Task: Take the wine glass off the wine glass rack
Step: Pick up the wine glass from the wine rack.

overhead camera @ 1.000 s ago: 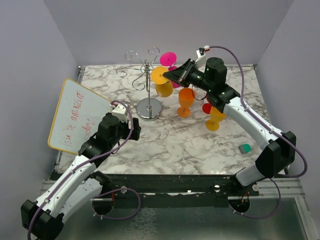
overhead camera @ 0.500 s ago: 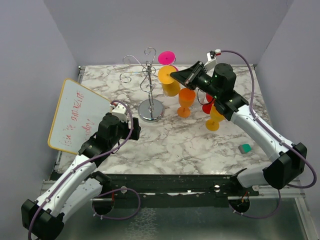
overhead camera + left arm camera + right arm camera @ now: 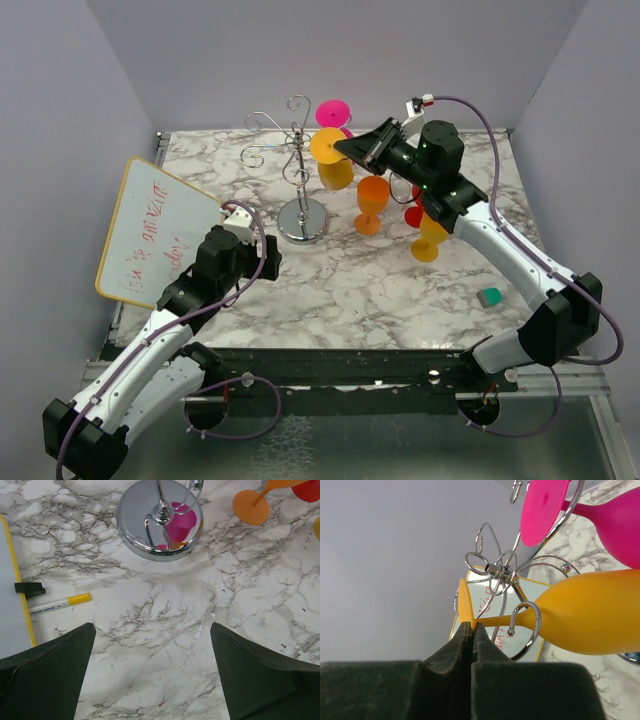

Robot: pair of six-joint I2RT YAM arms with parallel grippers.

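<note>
The wine glass rack (image 3: 298, 165) stands at the table's back middle on its round chrome base (image 3: 160, 522). A yellow wine glass (image 3: 333, 165) hangs upside down from it. In the right wrist view its stem sits inside a curled wire arm (image 3: 526, 625), with the bowl (image 3: 592, 612) to the right. My right gripper (image 3: 471, 626) is shut on the rim of this glass's foot, just right of the rack top (image 3: 345, 148). A pink wine glass (image 3: 335, 114) hangs behind. My left gripper (image 3: 152, 672) is open over bare marble, in front of the base.
An orange glass (image 3: 372, 203), a red glass (image 3: 413, 214) and a yellow-orange glass (image 3: 431, 238) stand right of the rack, under my right arm. A whiteboard (image 3: 160, 230) lies at the left with a marker (image 3: 60, 603) beside it. A teal block (image 3: 489, 296) is front right.
My right gripper, still shut on the yellow glass's foot, shifted right and then slightly back left; the rack's top rocked with it. The left arm has not moved.
</note>
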